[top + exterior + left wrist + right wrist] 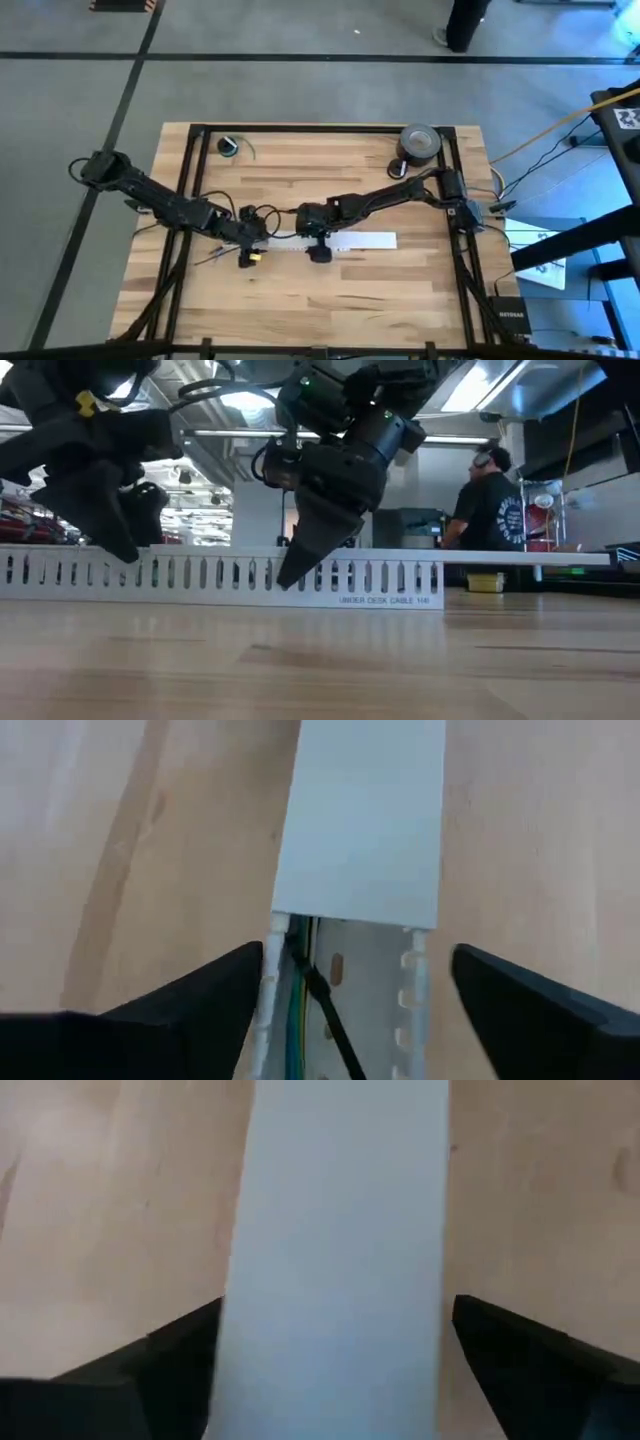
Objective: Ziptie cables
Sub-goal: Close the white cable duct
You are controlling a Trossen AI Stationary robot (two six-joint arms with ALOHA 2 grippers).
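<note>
A long white slotted duct (340, 240) lies across the table's middle, its right part under a flat white cover (365, 820). In its uncovered left part lie the grey-green cables (295, 1020), with the thin black ziptie (330, 1015) slanting over them. The cables' ends splay out past the duct's left end (212, 258). My left gripper (350, 1010) is open above that uncovered part, one finger on each side of the duct. Farther right, my right gripper (335, 1370) is open astride the covered part (340, 1250), its fingers pointing down (292, 572). My right gripper stands over the duct from above, one finger along each long edge of the cover (235, 1330). Whether either finger touches the duct, I cannot tell. My left gripper touches nothing that shows.
A roll of grey tape (420, 142) sits at the far right corner. A small dark ring (230, 147) lies at the far left. A black frame (200, 130) runs along the table's edges. A person (495, 500) stands in the room behind the table.
</note>
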